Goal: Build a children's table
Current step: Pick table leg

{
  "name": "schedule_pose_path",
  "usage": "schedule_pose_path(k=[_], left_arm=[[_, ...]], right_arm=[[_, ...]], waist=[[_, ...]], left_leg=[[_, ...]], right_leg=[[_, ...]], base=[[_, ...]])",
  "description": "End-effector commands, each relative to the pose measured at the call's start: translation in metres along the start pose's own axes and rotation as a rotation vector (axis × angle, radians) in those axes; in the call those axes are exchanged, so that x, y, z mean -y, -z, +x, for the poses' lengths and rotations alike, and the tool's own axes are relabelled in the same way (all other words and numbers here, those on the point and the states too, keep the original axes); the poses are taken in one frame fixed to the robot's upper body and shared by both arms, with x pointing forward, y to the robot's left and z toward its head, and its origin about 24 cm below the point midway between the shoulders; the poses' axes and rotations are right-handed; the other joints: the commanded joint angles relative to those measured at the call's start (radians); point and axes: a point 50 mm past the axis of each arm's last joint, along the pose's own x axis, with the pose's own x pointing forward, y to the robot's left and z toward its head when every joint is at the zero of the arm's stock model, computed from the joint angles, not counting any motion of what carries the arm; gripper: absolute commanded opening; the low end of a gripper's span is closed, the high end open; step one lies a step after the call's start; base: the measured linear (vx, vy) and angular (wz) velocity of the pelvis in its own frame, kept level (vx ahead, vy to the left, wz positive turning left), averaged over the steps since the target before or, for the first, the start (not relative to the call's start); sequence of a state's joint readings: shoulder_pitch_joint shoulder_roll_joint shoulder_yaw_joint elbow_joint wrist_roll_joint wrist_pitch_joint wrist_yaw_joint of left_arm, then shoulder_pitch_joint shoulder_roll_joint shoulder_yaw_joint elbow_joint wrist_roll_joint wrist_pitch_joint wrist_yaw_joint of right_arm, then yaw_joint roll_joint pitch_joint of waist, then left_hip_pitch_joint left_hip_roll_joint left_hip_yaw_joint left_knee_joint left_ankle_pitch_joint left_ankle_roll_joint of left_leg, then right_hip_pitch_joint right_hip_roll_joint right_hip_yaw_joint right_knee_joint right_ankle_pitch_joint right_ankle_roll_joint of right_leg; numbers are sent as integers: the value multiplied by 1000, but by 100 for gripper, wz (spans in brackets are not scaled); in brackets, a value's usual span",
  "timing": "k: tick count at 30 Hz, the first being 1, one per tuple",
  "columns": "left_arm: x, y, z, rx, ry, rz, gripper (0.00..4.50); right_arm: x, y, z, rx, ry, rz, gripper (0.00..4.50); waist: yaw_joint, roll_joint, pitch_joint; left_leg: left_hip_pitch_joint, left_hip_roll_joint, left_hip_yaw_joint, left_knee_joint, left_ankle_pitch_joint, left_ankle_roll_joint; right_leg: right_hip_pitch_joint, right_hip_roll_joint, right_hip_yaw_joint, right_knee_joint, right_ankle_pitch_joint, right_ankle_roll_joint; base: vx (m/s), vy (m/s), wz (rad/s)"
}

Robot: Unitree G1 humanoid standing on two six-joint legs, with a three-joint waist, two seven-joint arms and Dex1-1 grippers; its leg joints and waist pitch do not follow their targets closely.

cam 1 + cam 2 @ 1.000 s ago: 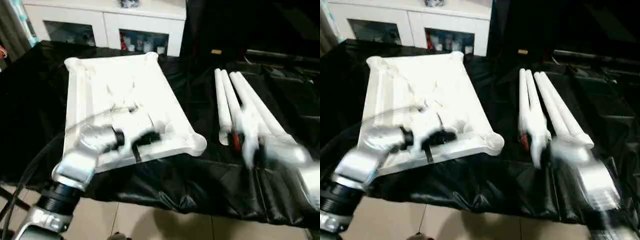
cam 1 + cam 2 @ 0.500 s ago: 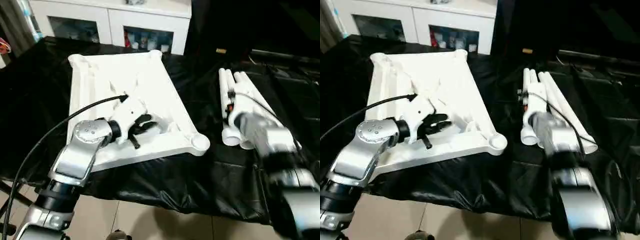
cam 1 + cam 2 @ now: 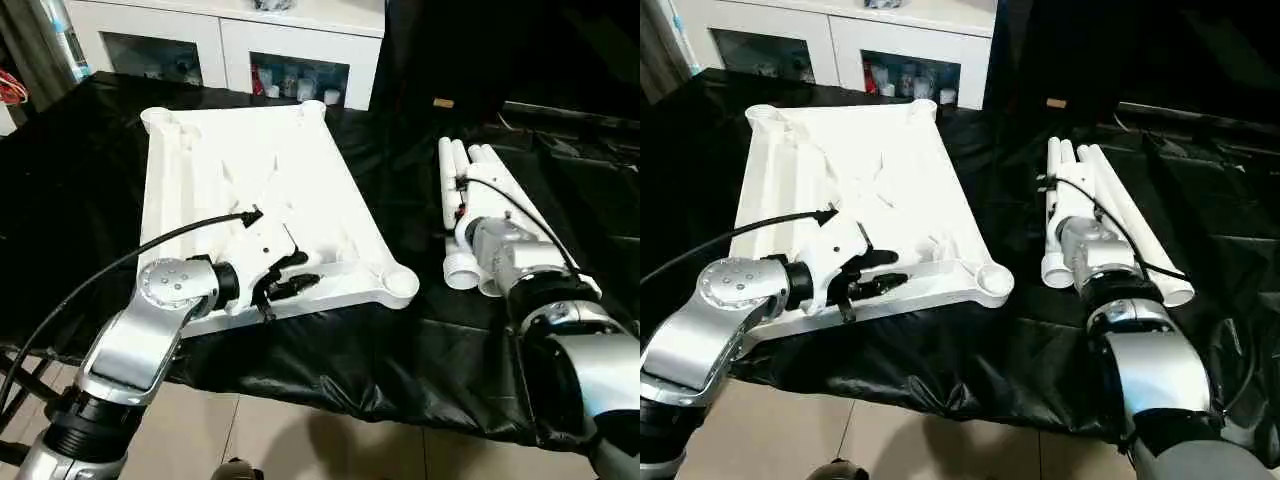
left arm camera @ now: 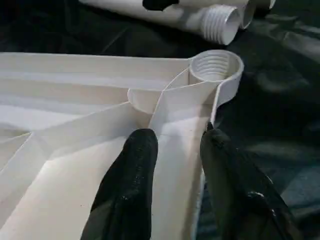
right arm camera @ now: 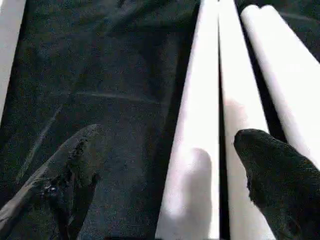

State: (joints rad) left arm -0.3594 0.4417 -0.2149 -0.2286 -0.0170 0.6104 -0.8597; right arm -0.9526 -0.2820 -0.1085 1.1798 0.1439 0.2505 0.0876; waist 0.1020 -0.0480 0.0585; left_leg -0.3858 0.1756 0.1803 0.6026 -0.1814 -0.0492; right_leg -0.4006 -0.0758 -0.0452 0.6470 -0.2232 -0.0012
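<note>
Table top (image 3: 250, 190): white, lying ribbed underside up on the black-covered counter (image 3: 400, 330); threaded round socket (image 4: 216, 67) at its near corner.
Legs (image 3: 470, 215): four white tubes lying side by side on the counter, well right of the table top; threaded ends (image 4: 220, 22) toward the robot.
Left gripper (image 4: 175, 145): at the table top's near edge beside the corner socket; fingers (image 4: 137, 165) narrowly parted, straddling a raised rib without clamping it.
Right gripper (image 5: 200, 155): reaching over the legs; fingers (image 5: 272, 160) spread wide to either side of the leftmost tubes.
Cabinet (image 3: 240, 50): white, glass-doored, beyond the table top; small items behind the glass, unidentifiable.
Writing: none legible.
</note>
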Motion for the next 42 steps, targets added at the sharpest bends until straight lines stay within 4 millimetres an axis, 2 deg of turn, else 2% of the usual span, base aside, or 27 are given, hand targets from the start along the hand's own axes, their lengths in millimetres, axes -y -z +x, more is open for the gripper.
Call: schedule_pose_path(k=[1, 2, 4, 5, 12, 16, 17, 18, 20, 22, 25, 29, 32, 39, 41, 42], left_arm=[[7, -7, -1, 26, 43, 24, 171], [8, -9, -1, 32, 58, 26, 171], [10, -11, -2, 41, 77, 31, 171], [12, -14, -2, 52, 101, 32, 171], [15, -17, -2, 51, 113, 39, 171], [15, -17, -3, 47, 115, 43, 171], [15, -17, -4, 47, 116, 42, 177], [15, -17, -4, 46, 117, 42, 177], [15, -17, -4, 43, 119, 42, 177], [14, -17, -5, 37, 125, 43, 177], [15, -17, -5, 21, 153, 41, 177], [13, -17, -7, 9, 173, 40, 177], [12, -16, -7, 0, 187, 43, 177], [10, -16, -8, -8, 206, 35, 177], [10, -16, -8, -8, 206, 39, 177], [10, -16, -7, -8, 206, 40, 177]], right_arm=[[4, -1, 0, -14, 4, 2, 450], [4, 1, 0, -31, -2, 6, 450], [4, 4, 0, -50, -11, 8, 450], [5, 9, 0, -84, -9, 1, 450], [6, 18, -1, -158, -23, 15, 450], [7, 20, -1, -196, -30, 40, 450], [7, 20, -2, -208, -37, 52, 432], [7, 20, -2, -223, -44, 64, 432], [8, 20, -3, -240, -46, 73, 412], [9, 19, -4, -262, -40, 100, 405], [11, 19, -5, -290, -45, 98, 368], [12, 18, -6, -321, -59, 100, 332], [14, 19, -7, -333, -64, 112, 307], [16, 20, -8, -346, -69, 144, 257], [16, 20, -8, -344, -67, 154, 222], [16, 20, -8, -343, -67, 156, 222]], waist=[[2, 6, -70], [2, 9, -71], [1, 8, -72], [1, 11, -72], [1, 12, -72], [2, 10, -72], [2, 10, -72], [1, 5, -72], [2, 7, -72], [2, 4, -71], [4, 3, -72], [4, -3, -71], [7, -3, -70], [10, -5, -72], [10, -7, -71], [11, -8, -72]], left_leg=[[17, 42, -9, -63, -95, -3], [17, 42, -9, -63, -94, 0], [16, 41, -9, -61, -86, 5], [15, 41, -9, -60, -83, 7], [17, 43, -10, -62, -105, -4], [17, 42, -10, -61, -91, -2], [16, 42, -9, -60, -86, -1], [16, 42, -9, -60, -83, 3], [16, 42, -9, -60, -86, 4], [15, 42, -9, -61, -87, 3], [16, 41, -8, -60, -77, 2], [15, 42, -7, -59, -66, 8], [16, 42, -7, -60, -75, 4], [15, 41, -6, -58, -56, 1], [15, 42, -5, -58, -59, 1], [15, 42, -6, -58, -59, 0]], right_leg=[[52, -59, 39, -59, 51, -242], [52, -60, 39, -57, 61, -246], [54, -59, 39, -57, 80, -252], [54, -58, 39, -56, 86, -255], [54, -58, 38, -58, 61, -258], [54, -58, 38, -55, 76, -262], [55, -58, 38, -55, 83, -262], [56, -58, 38, -54, 86, -263], [55, -59, 38, -55, 72, -264], [55, -60, 38, -56, 61, -261], [55, -59, 38, -55, 62, -259], [54, -59, 38, -55, 63, -261], [53, -61, 38, -57, 33, -256], [54, -60, 38, -54, 53, -254], [53, -60, 38, -55, 50, -254], [54, -61, 38, -54, 45, -253]], base=[[0, 0, 0], [0, 0, 0], [0, 0, 0], [0, 0, 0], [0, 0, 0], [0, 0, 0], [0, 0, 0], [0, 0, 0], [0, 0, 0], [0, 0, 0], [0, 0, 0], [0, 0, 0], [0, 0, 0], [0, 0, 0], [0, 0, 0], [0, 0, 0]])
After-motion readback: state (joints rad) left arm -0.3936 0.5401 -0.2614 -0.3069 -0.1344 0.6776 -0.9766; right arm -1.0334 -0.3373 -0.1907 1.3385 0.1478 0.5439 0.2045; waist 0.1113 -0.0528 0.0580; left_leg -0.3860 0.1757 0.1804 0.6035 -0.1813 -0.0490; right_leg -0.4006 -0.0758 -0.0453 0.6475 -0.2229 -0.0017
